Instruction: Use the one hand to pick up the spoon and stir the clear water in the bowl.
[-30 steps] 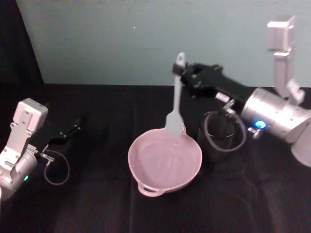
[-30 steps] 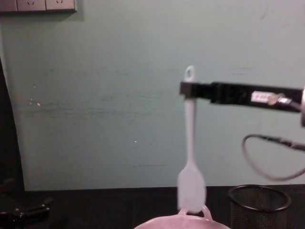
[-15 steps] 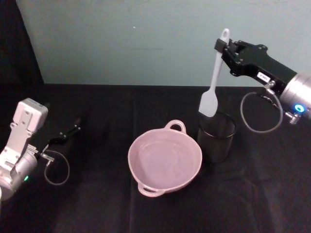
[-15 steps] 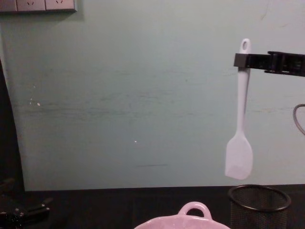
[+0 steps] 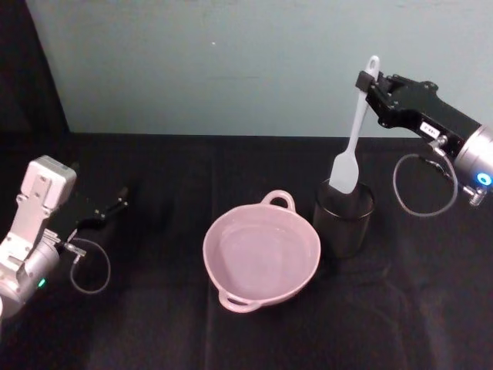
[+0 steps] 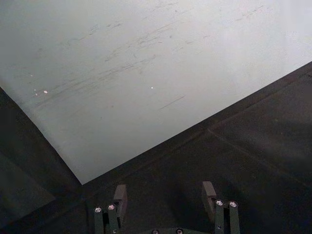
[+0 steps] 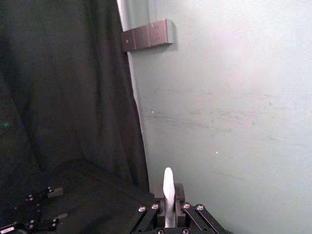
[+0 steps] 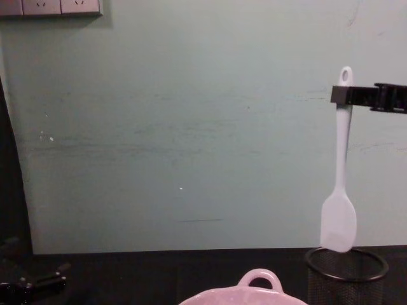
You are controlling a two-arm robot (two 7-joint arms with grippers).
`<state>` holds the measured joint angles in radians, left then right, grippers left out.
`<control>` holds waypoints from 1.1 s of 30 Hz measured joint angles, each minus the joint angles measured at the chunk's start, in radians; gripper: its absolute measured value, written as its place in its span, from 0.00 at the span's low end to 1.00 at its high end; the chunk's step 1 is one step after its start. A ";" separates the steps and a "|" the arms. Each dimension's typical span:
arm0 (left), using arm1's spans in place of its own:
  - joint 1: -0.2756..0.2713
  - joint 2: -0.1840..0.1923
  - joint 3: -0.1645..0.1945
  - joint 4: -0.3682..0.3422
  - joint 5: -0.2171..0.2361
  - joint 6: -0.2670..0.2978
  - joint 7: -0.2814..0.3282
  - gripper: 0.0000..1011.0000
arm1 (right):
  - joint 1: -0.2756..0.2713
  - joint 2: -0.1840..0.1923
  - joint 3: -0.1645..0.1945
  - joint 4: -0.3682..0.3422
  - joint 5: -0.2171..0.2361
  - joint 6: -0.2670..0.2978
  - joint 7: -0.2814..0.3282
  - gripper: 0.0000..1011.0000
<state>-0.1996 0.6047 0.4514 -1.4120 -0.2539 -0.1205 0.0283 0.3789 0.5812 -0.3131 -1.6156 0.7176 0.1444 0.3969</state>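
My right gripper is shut on the upper handle of the white spoon, just below its hole. The spoon hangs upright, and its flat blade reaches the rim of the black wire-mesh cup. The pale pink bowl stands on the black table, left of the cup, with clear water in it and nothing dipped in. In the right wrist view the spoon's end sticks up between the closed jaws. My left gripper rests open at the table's left side, far from the bowl.
The mesh cup stands right beside the bowl's rim. A pale green wall runs behind the table. A grey cable loop hangs from the right arm above the table. Bare black cloth lies in front of the bowl.
The right gripper carried the spoon out of the bowl, up and to the right, then lowered it so the blade is at the mesh cup. The left arm has not moved.
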 joint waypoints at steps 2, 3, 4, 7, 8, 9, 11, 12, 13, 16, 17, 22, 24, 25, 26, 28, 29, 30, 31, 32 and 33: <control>0.000 0.000 0.000 0.000 0.000 0.000 0.000 0.99 | -0.005 -0.002 0.004 0.005 0.006 0.001 -0.002 0.11; 0.000 0.000 0.000 0.000 0.000 0.000 0.000 0.99 | -0.011 -0.003 0.008 0.012 0.013 0.003 -0.003 0.11; 0.000 0.000 0.000 0.000 0.000 0.000 0.000 0.99 | -0.014 -0.005 0.010 0.015 0.017 0.004 -0.004 0.11; 0.000 0.000 0.000 0.000 0.000 0.000 0.000 0.99 | -0.025 -0.010 0.019 0.031 0.040 0.010 -0.004 0.11; 0.000 0.000 0.000 0.000 0.000 0.000 0.000 0.99 | -0.029 -0.012 0.022 0.041 0.054 0.014 -0.003 0.11; 0.000 0.000 0.000 0.000 0.000 0.000 0.000 0.99 | -0.031 -0.013 0.024 0.046 0.061 0.016 -0.003 0.11; 0.000 0.000 0.000 0.000 0.000 0.000 0.000 0.99 | -0.036 -0.018 0.027 0.057 0.079 0.021 -0.002 0.11; 0.000 0.000 0.000 0.000 0.000 0.000 0.000 0.99 | -0.039 -0.022 0.030 0.069 0.099 0.025 0.000 0.11; 0.000 0.000 0.000 0.000 0.000 0.000 0.000 0.99 | -0.039 -0.022 0.030 0.069 0.099 0.025 0.000 0.11; 0.000 0.000 0.000 0.000 0.000 0.000 0.000 0.99 | -0.041 -0.030 0.030 0.102 0.136 0.032 0.012 0.11; 0.000 0.000 0.000 0.000 0.000 0.000 0.000 0.99 | -0.040 -0.031 0.028 0.108 0.141 0.033 0.014 0.11; 0.000 0.000 0.000 0.000 0.000 0.000 0.000 0.99 | -0.028 -0.031 0.006 0.152 0.165 0.042 0.035 0.11; 0.000 0.000 0.000 0.000 0.000 0.000 0.000 0.99 | -0.022 -0.030 -0.002 0.167 0.170 0.044 0.044 0.11; 0.000 0.000 0.000 0.000 0.000 0.000 0.000 0.99 | -0.016 -0.029 -0.009 0.180 0.175 0.047 0.054 0.11; 0.000 0.000 0.000 0.000 0.000 0.000 0.000 0.99 | -0.013 -0.029 -0.013 0.187 0.178 0.048 0.058 0.11; 0.000 0.000 0.000 0.000 0.000 0.000 0.000 0.99 | -0.007 -0.028 -0.019 0.201 0.183 0.050 0.065 0.11; 0.000 0.000 0.000 0.000 0.000 0.000 0.000 0.99 | -0.002 -0.027 -0.026 0.212 0.188 0.052 0.072 0.11; 0.000 0.000 0.000 0.000 0.000 0.000 0.000 0.99 | 0.000 -0.027 -0.028 0.217 0.190 0.052 0.074 0.11; 0.000 0.000 0.000 0.000 0.000 0.000 0.000 0.99 | 0.003 -0.027 -0.031 0.224 0.193 0.052 0.077 0.11; 0.000 0.000 0.000 0.000 0.000 0.000 0.000 0.99 | 0.005 -0.027 -0.034 0.231 0.195 0.052 0.080 0.11; 0.000 0.000 0.000 0.000 0.000 0.000 0.000 0.99 | 0.008 -0.027 -0.038 0.242 0.200 0.053 0.085 0.11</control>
<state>-0.1995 0.6047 0.4514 -1.4120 -0.2539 -0.1205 0.0282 0.3873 0.5547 -0.3512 -1.3738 0.9176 0.1969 0.4814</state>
